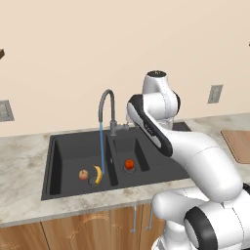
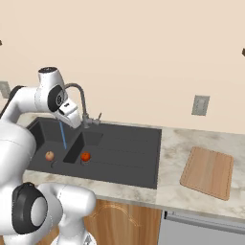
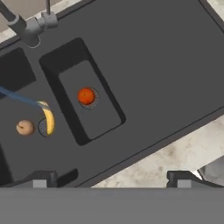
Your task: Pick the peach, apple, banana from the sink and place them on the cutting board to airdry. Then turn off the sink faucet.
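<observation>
A matte black rectangular double-basin sink [image 1: 63, 146] is set in a speckled beige stone counter [image 2: 182, 143]. In the large left basin lie two fruits: a small curved yellow banana [image 1: 98, 175] with dark tips, and just left of it a round pale pinkish peach [image 1: 83, 174]. The small right basin holds one smooth round red-orange apple [image 1: 129, 164]. A tall dark-grey metal gooseneck faucet [image 1: 106, 108] rises at the far rim, and a thin blue water stream [image 1: 102, 146] falls into the large basin beside the banana. A flat light-brown wooden cutting board [image 2: 207, 172] with rounded corners lies bare on the counter, well right of the sink. The two-finger gripper [image 3: 111, 177] hangs above the sink, jaws spread wide, holding nothing.
</observation>
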